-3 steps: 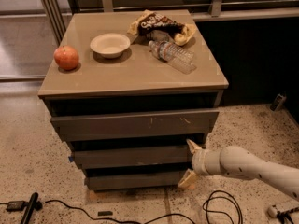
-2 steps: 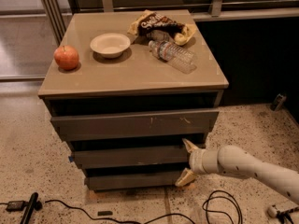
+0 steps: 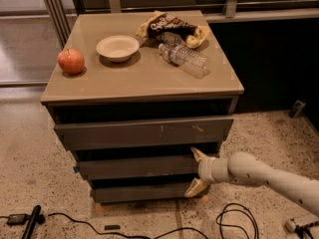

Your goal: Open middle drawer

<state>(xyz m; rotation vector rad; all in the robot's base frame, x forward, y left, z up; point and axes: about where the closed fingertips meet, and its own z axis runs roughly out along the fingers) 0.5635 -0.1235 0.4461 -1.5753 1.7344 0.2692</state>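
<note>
The middle drawer is the plain grey-brown front between the scratched top front and the short bottom front. My gripper comes in from the right on a white arm and sits at the right end of that middle front. It is open: one tan finger points up over the drawer's top edge, the other finger hangs below its bottom edge. Nothing is held between them.
On the cabinet top lie a red apple, a white bowl, a chip bag and a plastic bottle on its side. Black cables run over the speckled floor in front.
The gripper has slid slightly left along the middle drawer's right end. The drawer fronts look unchanged.
</note>
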